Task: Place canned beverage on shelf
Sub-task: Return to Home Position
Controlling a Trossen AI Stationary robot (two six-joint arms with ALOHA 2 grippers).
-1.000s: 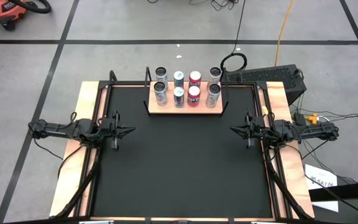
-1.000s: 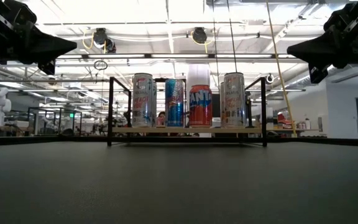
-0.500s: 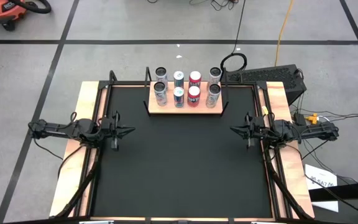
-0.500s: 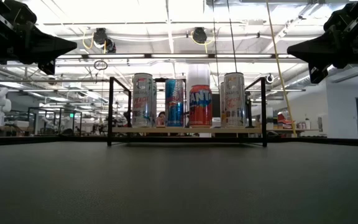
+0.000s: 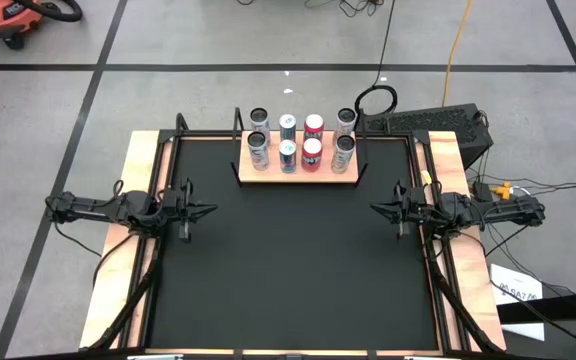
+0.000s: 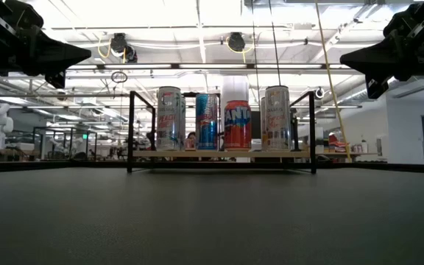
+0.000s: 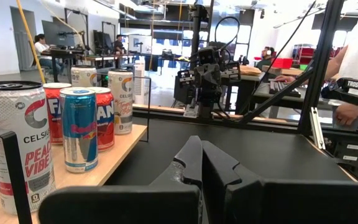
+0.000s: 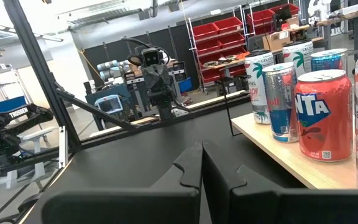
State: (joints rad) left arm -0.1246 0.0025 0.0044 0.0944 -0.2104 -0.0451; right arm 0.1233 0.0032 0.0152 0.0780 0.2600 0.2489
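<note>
Both arms are matt black throughout. The left arm (image 5: 118,208) and the right arm (image 5: 468,210) are slim, jointed and built alike, each narrowing to a pointed tip. Up close, the left jaws are two thick, angular fingers (image 7: 188,165) of dark plastic with stepped, notched inner edges, set on a broad dark block. The right jaws match, with the same chunky wedge fingers (image 8: 188,171).

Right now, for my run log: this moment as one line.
light wooden shelf with black posts: holds eight metal cans, two rows of four | left claw: shut, empty, apart from shelf | right claw: shut, empty
</note>
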